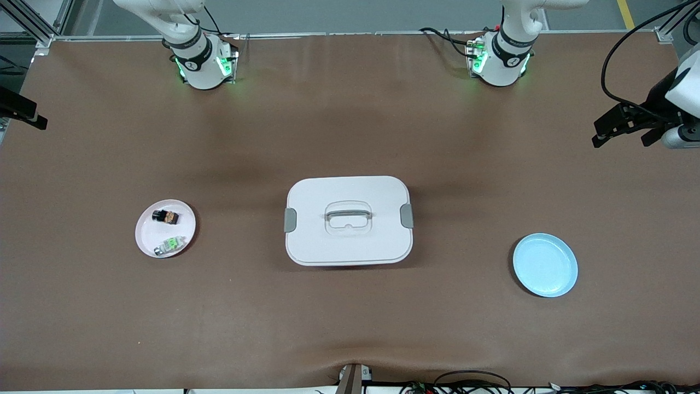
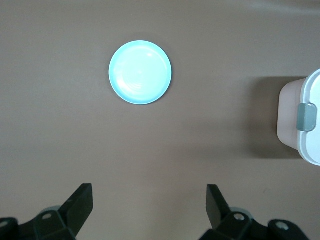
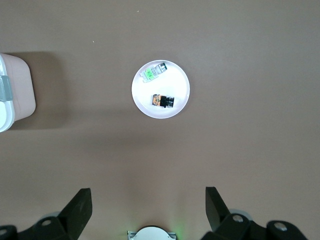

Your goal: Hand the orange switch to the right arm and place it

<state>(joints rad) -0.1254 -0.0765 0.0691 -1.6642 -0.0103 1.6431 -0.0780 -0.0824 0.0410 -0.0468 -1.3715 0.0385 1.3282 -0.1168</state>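
The orange switch (image 1: 165, 216) lies on a small white plate (image 1: 147, 230) toward the right arm's end of the table, beside a green-and-white part (image 1: 170, 244). In the right wrist view the switch (image 3: 163, 101) and the plate (image 3: 177, 80) lie well below my right gripper (image 3: 147, 196), which is open, empty and high over the table near its own base. My left gripper (image 1: 620, 139) hangs high over the left arm's end of the table. It is open and empty in the left wrist view (image 2: 147, 192), far from the switch.
A white lidded container (image 1: 348, 220) with grey clips sits mid-table between the two plates. An empty light-blue plate (image 1: 545, 265) lies toward the left arm's end; it also shows in the left wrist view (image 2: 140, 72). Brown table surface lies all around them.
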